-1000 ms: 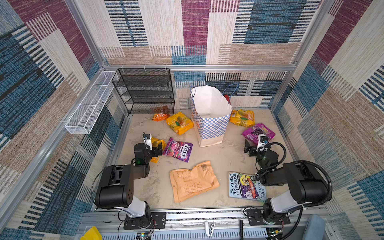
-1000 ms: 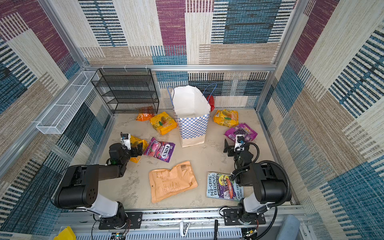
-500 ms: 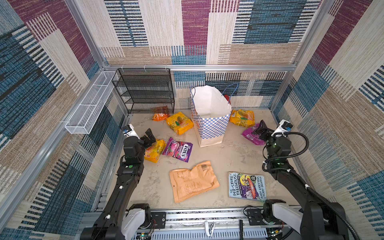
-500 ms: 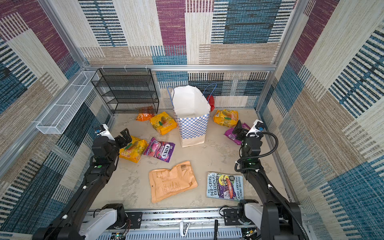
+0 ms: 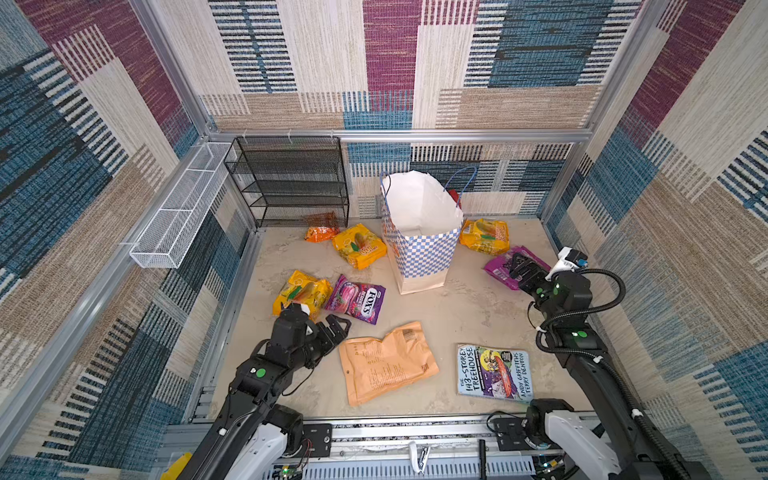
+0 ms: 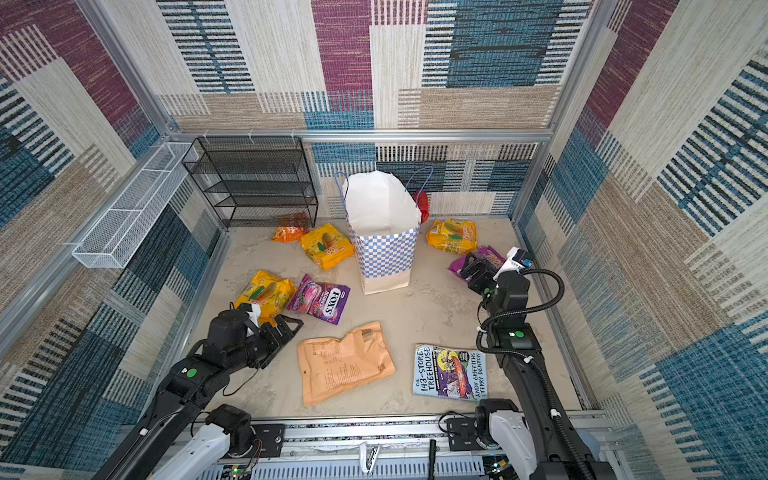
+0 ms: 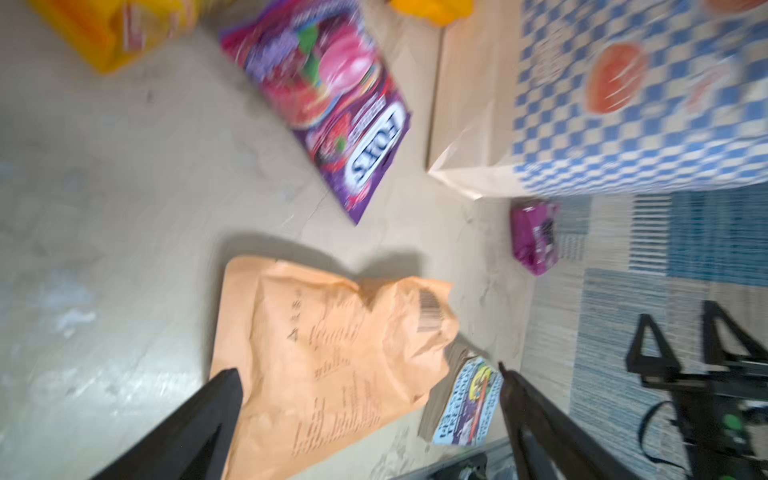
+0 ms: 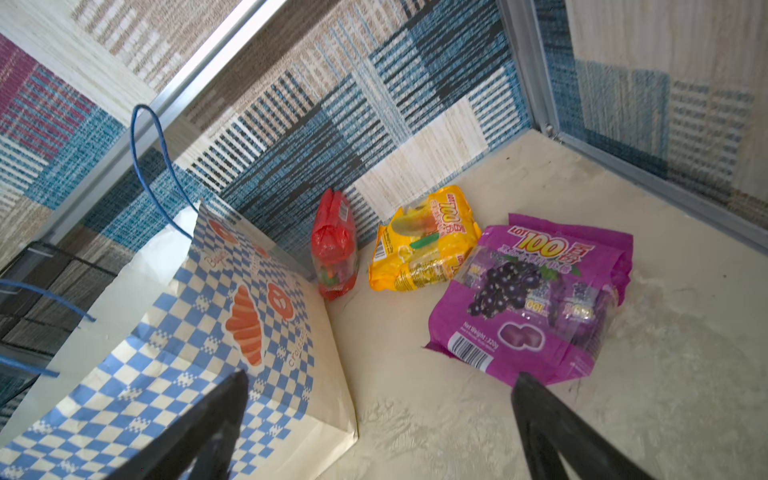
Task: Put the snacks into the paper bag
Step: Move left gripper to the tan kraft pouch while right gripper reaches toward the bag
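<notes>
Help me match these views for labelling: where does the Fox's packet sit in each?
In a top view: Fox's packet lies left of the paper bag.
In a top view: the packet, same spot.
Left wrist: between the bag and a yellow packet, blurred.
Right wrist: not in it.
Shared landmark: the paper bag, in all four.

Patchwork woven walls [image 5: 390, 62] in blue, maroon and beige enclose a pale, gritty worktop [image 5: 469, 316]. A black mesh rack [image 5: 291, 183] stands upper left; a white wire basket [image 5: 183, 212] hangs beside it. Light is possibly daylight.
</notes>
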